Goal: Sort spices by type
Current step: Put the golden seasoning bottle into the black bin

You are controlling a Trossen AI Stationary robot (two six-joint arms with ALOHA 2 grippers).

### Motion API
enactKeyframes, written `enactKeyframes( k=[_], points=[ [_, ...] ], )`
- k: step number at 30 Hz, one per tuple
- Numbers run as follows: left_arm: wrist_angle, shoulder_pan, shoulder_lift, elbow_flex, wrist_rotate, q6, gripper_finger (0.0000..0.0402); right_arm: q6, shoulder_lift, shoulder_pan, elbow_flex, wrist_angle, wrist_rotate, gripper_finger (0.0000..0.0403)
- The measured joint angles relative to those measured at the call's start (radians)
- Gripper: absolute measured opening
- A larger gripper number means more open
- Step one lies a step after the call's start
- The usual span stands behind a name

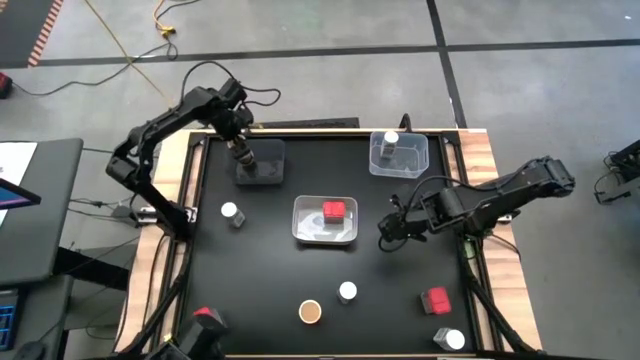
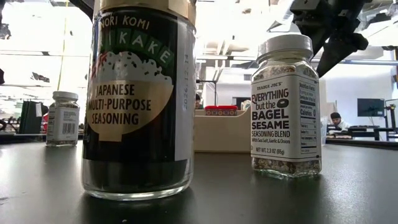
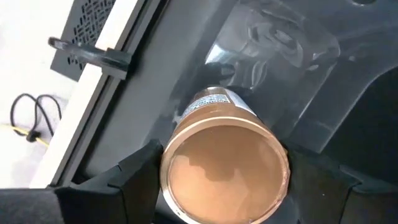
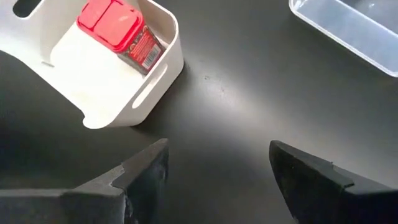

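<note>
High view: my left gripper (image 1: 243, 152) holds a brown-topped jar (image 3: 224, 171) over the dark tray (image 1: 262, 163) at the table's far left.

I see its fingers closed on the jar's sides just under the lid, the jar tilted above the tray floor. My right gripper (image 4: 217, 171) hangs open and empty just beside the white tray (image 1: 325, 222), which holds a red spice (image 1: 334, 211). My worry: if I release with the jar tilted it may topple or roll; a slip at the lid would drop it.
</note>
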Motion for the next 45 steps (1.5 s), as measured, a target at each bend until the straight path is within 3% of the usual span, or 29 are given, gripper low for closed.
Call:
enactKeyframes(
  k=[32,45],
  points=[
    [0.022,0.063,0.038,-0.021,0.034,0.041,0.0277,0.0,0.0,-0.024,0.0,0.002,0.0,0.0301],
    [0.059,0.063,0.038,-0.02,0.034,0.033,0.0301,0.0,0.0,-0.024,0.0,0.002,0.0,0.0301]
  ],
)
